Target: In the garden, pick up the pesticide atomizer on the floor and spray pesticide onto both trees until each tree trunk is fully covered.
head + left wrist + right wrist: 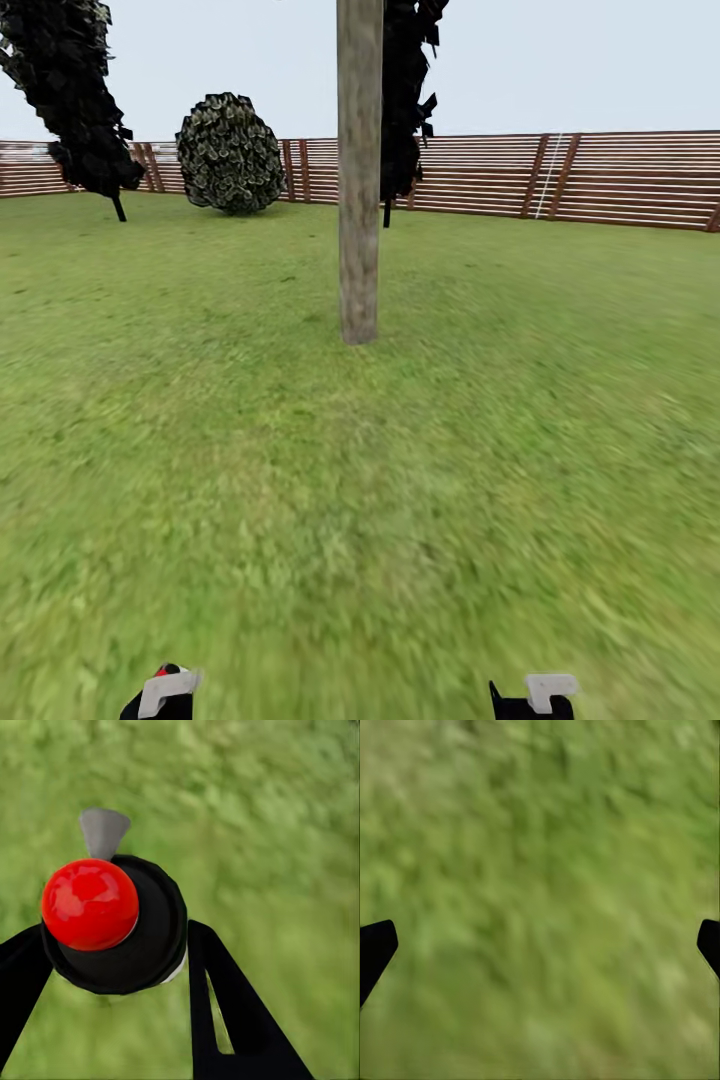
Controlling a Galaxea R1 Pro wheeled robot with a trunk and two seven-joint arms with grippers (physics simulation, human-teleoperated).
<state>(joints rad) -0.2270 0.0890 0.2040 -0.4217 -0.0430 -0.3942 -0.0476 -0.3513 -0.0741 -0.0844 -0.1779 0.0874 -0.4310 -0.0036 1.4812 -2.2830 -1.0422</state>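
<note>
green grass covers the whole lawn out to a brown slatted fence along its far edge. a pale grey-tan tree trunk stands upright in the middle of the lawn, straight ahead, bare all the way up. behind it rises a thin-stemmed black tree, another black tree stands toward the far left corner, and a round dark bush sits just in front of the fence.

both arms are held low and close in, with the gripper tips just showing at the near edge of the head view. the left gripper points down at the grass and is clamped around the spray bottle: its two black fingers press the dark body from either side, the red top faces the wrist camera, and a small grey nozzle sticks out beyond it. in the head view a bit of red shows at the left gripper's tip. the right gripper also points down at the grass, its fingers spread wide apart with nothing between them.
</note>
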